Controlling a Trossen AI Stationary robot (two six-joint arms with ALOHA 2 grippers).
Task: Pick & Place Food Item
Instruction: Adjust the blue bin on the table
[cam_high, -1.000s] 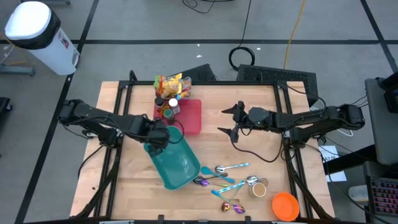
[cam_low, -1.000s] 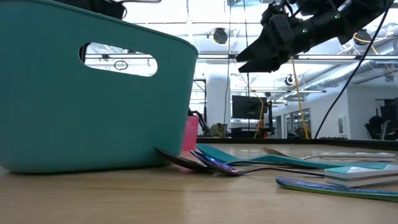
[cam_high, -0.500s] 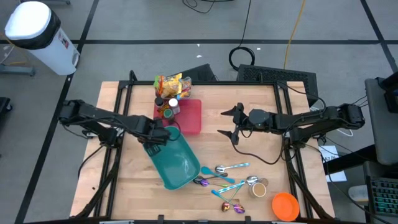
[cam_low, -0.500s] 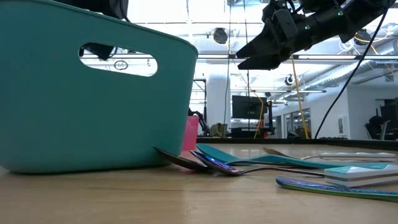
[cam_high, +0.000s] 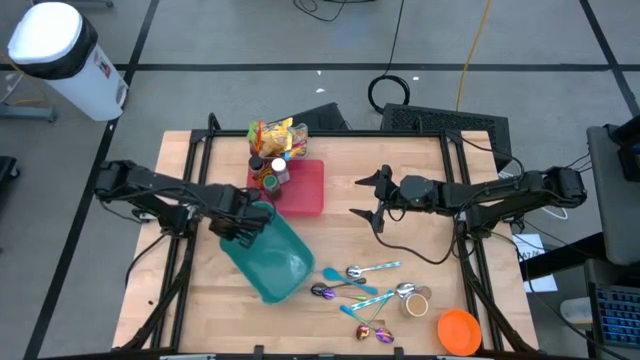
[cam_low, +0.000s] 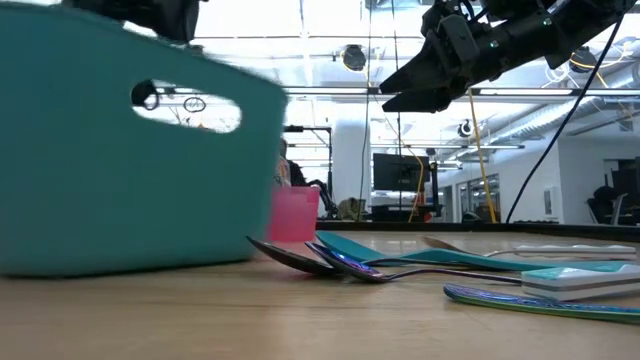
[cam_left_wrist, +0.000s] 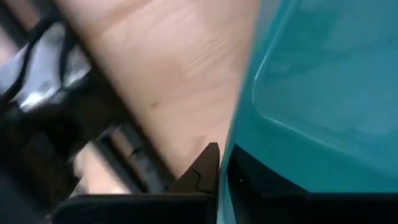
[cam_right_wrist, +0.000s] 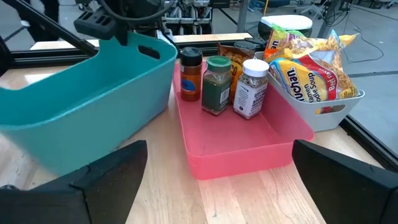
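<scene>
A teal plastic bin (cam_high: 272, 258) stands on the table left of centre. My left gripper (cam_high: 245, 222) is shut on its rim at the far left end. Food items sit at the far side. Three spice jars (cam_right_wrist: 217, 84) stand upright in a pink tray (cam_right_wrist: 242, 146), and snack bags (cam_right_wrist: 308, 59) fill a white basket (cam_right_wrist: 329, 109). My right gripper (cam_high: 368, 196) hangs open above the table's middle, level, facing the tray and touching nothing. My left gripper pinches the bin's wall just under the rim (cam_left_wrist: 239, 146), one finger inside the bin and one finger (cam_left_wrist: 208, 165) outside. The fingers come from above, slanting steeply down. The bin's bottom (cam_low: 120, 262) rests on the table.
Several spoons (cam_high: 355, 283) lie on the table right of the bin. Near the front right are a small cup (cam_high: 415, 301) and an orange bowl (cam_high: 458, 331). Bare wood lies between the pink tray (cam_high: 303, 186) and my right gripper.
My left gripper has sunk onto the bin's far rim, rolled about its own axis and taken hold. In the last half second the bin has slid a little toward the table's left edge, away from the spoons, staying on the table. My right gripper has kept still.
</scene>
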